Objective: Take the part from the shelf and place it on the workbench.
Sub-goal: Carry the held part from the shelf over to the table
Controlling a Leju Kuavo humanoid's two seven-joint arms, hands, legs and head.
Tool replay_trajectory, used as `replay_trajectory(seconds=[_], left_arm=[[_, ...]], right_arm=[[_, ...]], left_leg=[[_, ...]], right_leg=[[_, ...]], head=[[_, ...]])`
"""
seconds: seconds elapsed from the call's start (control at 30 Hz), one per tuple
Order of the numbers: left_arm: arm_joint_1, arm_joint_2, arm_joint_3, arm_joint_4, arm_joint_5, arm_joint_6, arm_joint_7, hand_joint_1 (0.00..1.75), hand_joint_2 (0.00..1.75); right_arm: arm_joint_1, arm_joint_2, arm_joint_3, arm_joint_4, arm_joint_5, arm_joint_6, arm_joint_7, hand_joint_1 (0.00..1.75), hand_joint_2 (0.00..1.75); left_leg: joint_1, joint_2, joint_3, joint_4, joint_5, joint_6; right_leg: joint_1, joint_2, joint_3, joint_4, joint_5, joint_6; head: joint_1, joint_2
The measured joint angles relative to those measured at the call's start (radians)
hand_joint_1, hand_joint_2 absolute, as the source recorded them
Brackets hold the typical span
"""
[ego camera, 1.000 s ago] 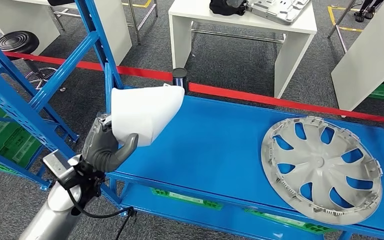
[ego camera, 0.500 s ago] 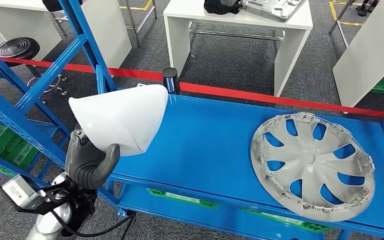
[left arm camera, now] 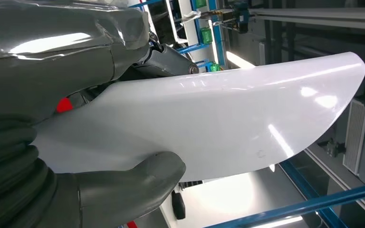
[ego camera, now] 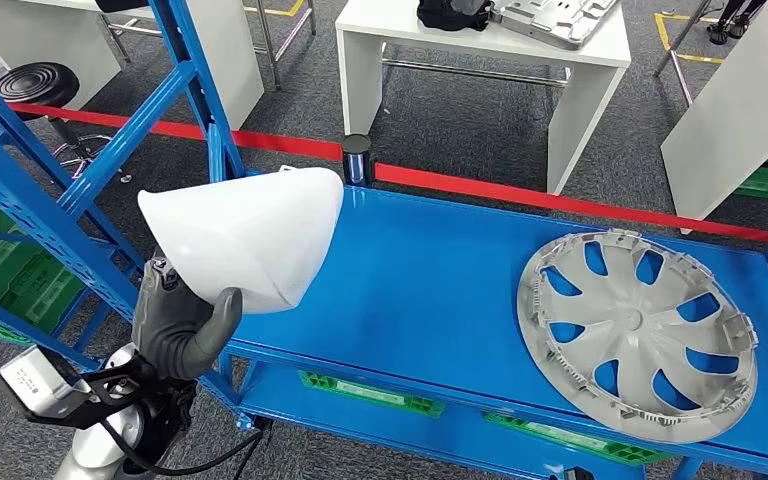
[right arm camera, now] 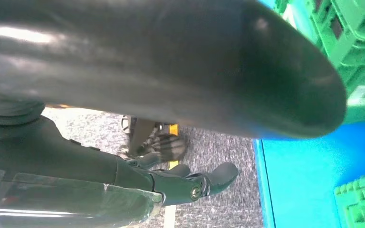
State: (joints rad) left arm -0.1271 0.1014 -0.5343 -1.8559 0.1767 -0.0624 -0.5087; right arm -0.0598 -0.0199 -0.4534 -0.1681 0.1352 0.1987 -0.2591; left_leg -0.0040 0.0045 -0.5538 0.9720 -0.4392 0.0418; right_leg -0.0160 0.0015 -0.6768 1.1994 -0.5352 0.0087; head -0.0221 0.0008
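The part is a smooth white curved shell. My left hand grips it from below, thumb across its lower edge, and holds it up just off the left end of the blue shelf. In the left wrist view the white part lies between my grey thumb and the fingers of my left hand. In the right wrist view my right hand hangs beside the shelf with its fingers apart and nothing in them.
A grey wheel cover lies on the right half of the shelf. Blue upright and slanted shelf beams stand close on the left. Behind a red barrier tape stands a white table with parts on it. A black stool is at the far left.
My left hand has drawn the white part back and to the left, off the shelf's end, and tipped it up. The wheel cover lies where it was.
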Motion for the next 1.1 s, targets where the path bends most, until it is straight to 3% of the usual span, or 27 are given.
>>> replay_trajectory(seconds=[0.07, 0.1, 0.17, 0.2, 0.27, 0.4, 0.47, 0.53, 0.57, 0.6, 0.63, 0.7, 0.77, 0.87, 0.93, 1.03, 1.07, 1.1], left_arm=[[0.0, -0.001, 0.0, 0.004, 0.001, -0.001, 0.0, 1.68, 1.75], [0.0, -0.001, 0.0, 0.006, 0.001, -0.001, 0.0, 1.68, 1.75], [0.0, -0.001, -0.001, 0.009, 0.002, -0.004, 0.0, 1.68, 1.75], [0.0, 0.0, -0.002, 0.009, 0.004, -0.006, -0.001, 1.68, 1.75], [0.0, 0.0, -0.003, 0.009, 0.009, -0.011, -0.003, 1.68, 1.75], [-0.002, 0.0, -0.007, 0.013, 0.022, -0.012, -0.005, 1.68, 1.75], [-0.004, 0.0, -0.007, 0.015, 0.028, -0.011, -0.006, 1.68, 1.75], [-0.005, 0.001, -0.008, 0.019, 0.031, -0.01, -0.006, 1.68, 1.75], [-0.005, 0.001, -0.008, 0.021, 0.031, -0.01, -0.006, 1.68, 1.75], [-0.005, 0.001, -0.008, 0.024, 0.031, -0.01, -0.006, 1.68, 1.75], [-0.005, 0.002, -0.009, 0.026, 0.031, -0.009, -0.006, 1.68, 1.75], [-0.007, 0.002, -0.009, 0.028, 0.032, -0.009, -0.006, 1.68, 1.75], [-0.009, 0.002, -0.009, 0.029, 0.036, -0.008, -0.008, 1.68, 1.75], [-0.01, 0.002, -0.01, 0.03, 0.041, -0.005, -0.01, 1.68, 1.75], [-0.012, 0.001, -0.01, 0.03, 0.042, -0.005, -0.011, 1.68, 1.75], [-0.011, -0.001, -0.011, 0.033, 0.043, -0.006, -0.011, 1.68, 1.75], [-0.01, -0.001, -0.011, 0.035, 0.043, -0.006, -0.011, 1.68, 1.75], [-0.009, -0.001, -0.012, 0.037, 0.044, -0.006, -0.011, 1.68, 1.75]], right_arm=[[0.0, 0.0, 0.0, -0.001, 0.0, -0.001, 0.001, 0.0, 0.0], [0.0, 0.0, -0.001, -0.001, 0.0, -0.001, 0.001, 0.0, 0.0], [0.001, 0.0, -0.001, -0.005, -0.003, -0.004, 0.005, 0.0, 0.0], [0.001, 0.0, -0.001, -0.007, -0.006, -0.006, 0.008, 0.0, 0.0], [0.004, 0.001, -0.001, -0.009, -0.012, -0.01, 0.014, 0.0, 0.0], [0.012, 0.004, -0.002, -0.009, -0.018, -0.016, 0.018, 0.0, 0.0], [0.012, 0.005, -0.002, -0.011, -0.018, -0.016, 0.017, 0.0, 0.0], [0.013, 0.005, -0.002, -0.013, -0.018, -0.017, 0.017, 0.0, 0.0], [0.013, 0.005, -0.002, -0.014, -0.018, -0.017, 0.018, 0.0, 0.0], [0.013, 0.005, -0.002, -0.014, -0.018, -0.017, 0.018, 0.0, 0.0], [0.013, 0.005, -0.002, -0.014, -0.018, -0.017, 0.018, 0.0, 0.0], [0.013, 0.007, -0.002, -0.015, -0.019, -0.017, 0.017, 0.0, 0.0], [0.013, 0.009, -0.002, -0.016, -0.022, -0.017, 0.017, 0.0, 0.0], [0.012, 0.01, -0.002, -0.019, -0.027, -0.017, 0.017, 0.0, 0.0], [0.013, 0.011, -0.002, -0.021, -0.029, -0.017, 0.018, 0.0, 0.0], [0.014, 0.011, -0.001, -0.023, -0.034, -0.017, 0.018, 0.0, 0.0], [0.016, 0.011, -0.001, -0.023, -0.035, -0.017, 0.018, 0.0, 0.0], [0.017, 0.01, -0.001, -0.023, -0.036, -0.017, 0.018, 0.0, 0.0]], left_leg=[[-0.001, -0.001, -0.002, 0.002, 0.0, 0.0], [-0.001, -0.002, -0.002, 0.003, -0.001, -0.001], [-0.001, -0.003, -0.003, 0.011, -0.005, -0.006], [-0.004, -0.004, -0.005, 0.016, -0.008, -0.011], [-0.008, -0.006, -0.011, 0.025, -0.013, -0.02], [-0.003, -0.006, -0.023, 0.045, -0.028, -0.036], [0.002, -0.006, -0.064, 0.133, -0.08, -0.047], [0.007, -0.005, -0.128, 0.272, -0.141, -0.054], [0.009, -0.005, -0.149, 0.315, -0.152, -0.055], [0.009, -0.005, -0.151, 0.32, -0.143, -0.054], [0.009, -0.005, -0.131, 0.284, -0.118, -0.051], [0.006, -0.006, -0.055, 0.144, -0.058, -0.039], [-0.001, -0.005, -0.006, 0.049, -0.034, -0.028], [-0.005, -0.005, -0.001, 0.027, -0.028, -0.017], [-0.001, -0.002, 0.005, 0.011, -0.012, -0.005], [-0.001, 0.001, -0.003, 0.005, 0.002, 0.005], [-0.002, 0.001, -0.008, 0.005, 0.005, 0.006], [-0.003, 0.0, -0.011, 0.007, 0.007, 0.005]], right_leg=[[-0.001, 0.0, -0.039, 0.082, -0.021, 0.006], [-0.003, 0.0, -0.032, 0.068, -0.01, 0.015], [-0.008, -0.002, 0.03, -0.062, 0.041, 0.033], [-0.008, -0.002, 0.062, -0.127, 0.063, 0.034], [-0.007, -0.002, 0.092, -0.188, 0.081, 0.024], [-0.008, 0.0, 0.09, -0.189, 0.087, 0.0], [-0.01, 0.001, 0.09, -0.19, 0.089, -0.008], [-0.008, 0.001, 0.088, -0.19, 0.09, -0.012], [-0.006, 0.001, 0.087, -0.19, 0.091, -0.012], [-0.005, 0.001, 0.086, -0.19, 0.091, -0.013], [-0.004, 0.001, 0.087, -0.19, 0.091, -0.013], [-0.001, 0.002, 0.09, -0.19, 0.092, -0.012], [0.001, 0.003, 0.088, -0.189, 0.095, -0.007], [-0.001, 0.001, 0.083, -0.191, 0.101, 0.007], [0.0, 0.001, 0.066, -0.16, 0.081, 0.008], [0.0, 0.001, -0.014, 0.019, -0.005, 0.0], [-0.001, 0.001, -0.035, 0.071, -0.024, 0.002], [-0.002, 0.001, -0.039, 0.09, -0.028, 0.008]], head=[[0.0, 0.0], [0.0, 0.0], [0.001, 0.0], [0.001, 0.0], [0.001, 0.0], [-0.001, 0.0], [-0.004, 0.0], [-0.005, 0.0], [-0.005, 0.0], [-0.005, 0.0], [-0.005, 0.0], [-0.005, 0.0], [-0.005, 0.0], [-0.005, 0.0], [-0.004, 0.0], [-0.002, 0.0], [-0.002, 0.0], [-0.001, 0.0]])
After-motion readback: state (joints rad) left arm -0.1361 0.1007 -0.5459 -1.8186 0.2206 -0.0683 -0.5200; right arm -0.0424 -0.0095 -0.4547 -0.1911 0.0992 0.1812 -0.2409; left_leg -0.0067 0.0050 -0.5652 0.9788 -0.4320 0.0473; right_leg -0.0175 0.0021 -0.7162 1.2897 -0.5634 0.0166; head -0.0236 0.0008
